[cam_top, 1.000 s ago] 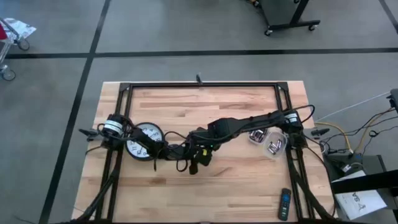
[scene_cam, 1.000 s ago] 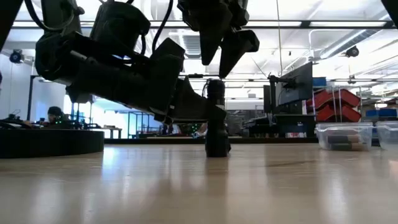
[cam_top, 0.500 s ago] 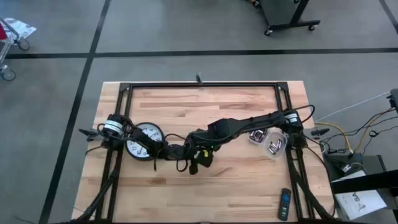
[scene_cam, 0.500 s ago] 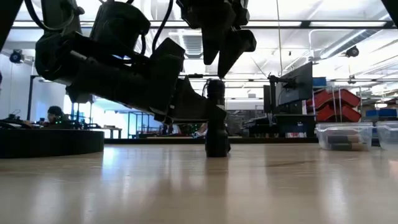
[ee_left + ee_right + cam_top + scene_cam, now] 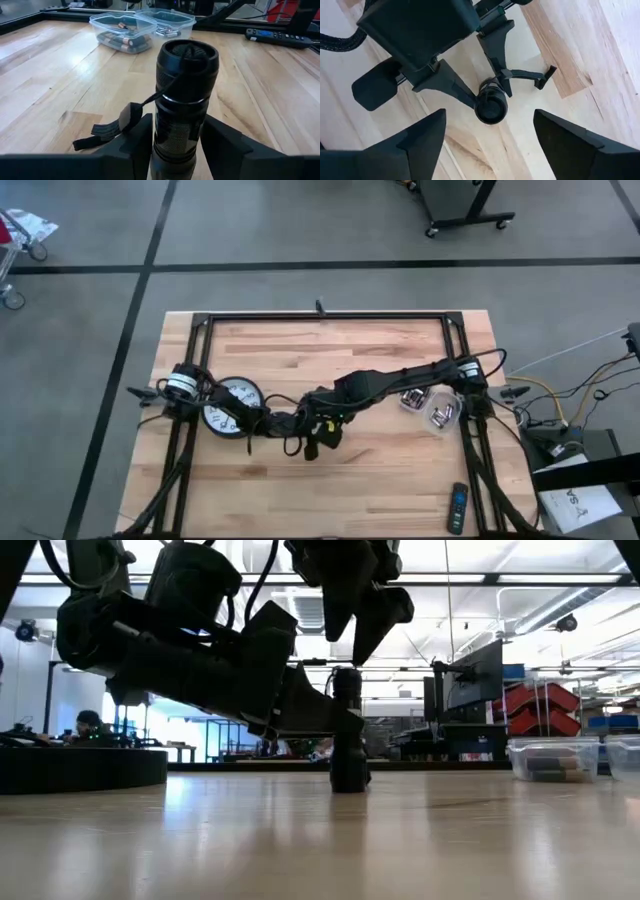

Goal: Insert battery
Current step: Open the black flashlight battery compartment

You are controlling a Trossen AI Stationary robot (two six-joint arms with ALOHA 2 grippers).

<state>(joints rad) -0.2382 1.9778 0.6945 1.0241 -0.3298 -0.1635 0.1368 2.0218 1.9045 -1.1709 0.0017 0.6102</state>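
above the flashlight (image 5: 491, 105) clamped upright by the left gripper (image 5: 176, 150), the right gripper (image 5: 490, 131), spread and empty, should descend centred.

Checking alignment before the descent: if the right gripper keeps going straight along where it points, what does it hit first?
Most likely the flashlight's end cap; the open right gripper points down at it, while the left gripper holds it upright.
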